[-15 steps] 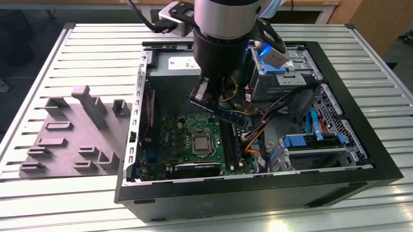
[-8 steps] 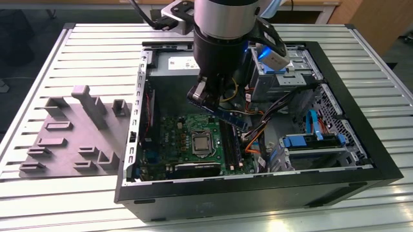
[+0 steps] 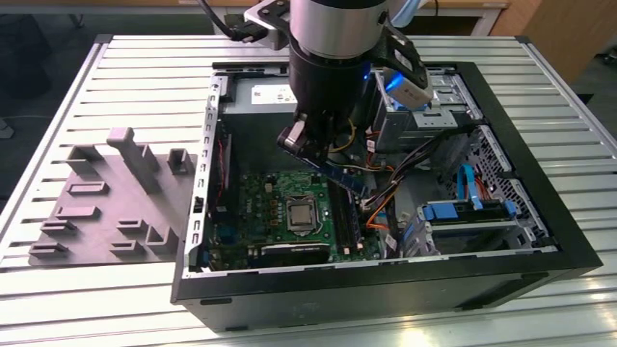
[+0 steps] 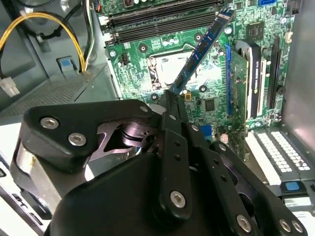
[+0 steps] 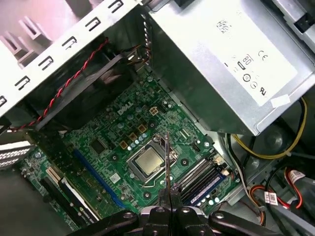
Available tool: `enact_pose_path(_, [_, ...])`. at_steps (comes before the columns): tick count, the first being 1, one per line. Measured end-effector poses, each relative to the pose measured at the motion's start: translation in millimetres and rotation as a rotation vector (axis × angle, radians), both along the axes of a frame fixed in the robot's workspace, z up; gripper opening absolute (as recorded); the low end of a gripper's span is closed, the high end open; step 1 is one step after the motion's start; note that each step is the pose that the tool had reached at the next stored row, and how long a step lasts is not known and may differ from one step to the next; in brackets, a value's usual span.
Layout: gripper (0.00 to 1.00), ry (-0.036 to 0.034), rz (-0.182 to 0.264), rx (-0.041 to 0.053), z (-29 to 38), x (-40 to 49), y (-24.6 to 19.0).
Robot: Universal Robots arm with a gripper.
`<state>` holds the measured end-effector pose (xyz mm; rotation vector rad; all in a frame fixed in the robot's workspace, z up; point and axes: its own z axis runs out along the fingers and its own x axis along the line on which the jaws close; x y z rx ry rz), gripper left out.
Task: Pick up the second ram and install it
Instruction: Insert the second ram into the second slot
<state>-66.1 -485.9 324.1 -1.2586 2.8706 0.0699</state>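
Note:
My gripper hangs inside the open computer case, shut on one end of the second ram, a thin dark stick. The stick slants down toward the exterior view's right, above the green motherboard and clear of it. In the second wrist view the second ram juts out from the gripper over the silver processor, its far end near the long black memory slots. The first wrist view has the second ram edge-on, rising from the gripper, with the memory slots just beside it.
The black case wall rings the work area. A silver power supply sits at the back, with yellow cables alongside. Orange cables and a blue-tabbed drive cage crowd the exterior view's right. A grey fixture plate with posts lies outside the case.

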Motion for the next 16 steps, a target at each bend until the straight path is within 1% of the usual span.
enact_pose_path(1, [0.12, 0.0000, -0.015, 0.0000, 0.0, 0.0, 0.0])
enact_pose_path(16, [0.12, 0.0000, -0.128, -0.0001, -0.1, 0.0, 0.0])
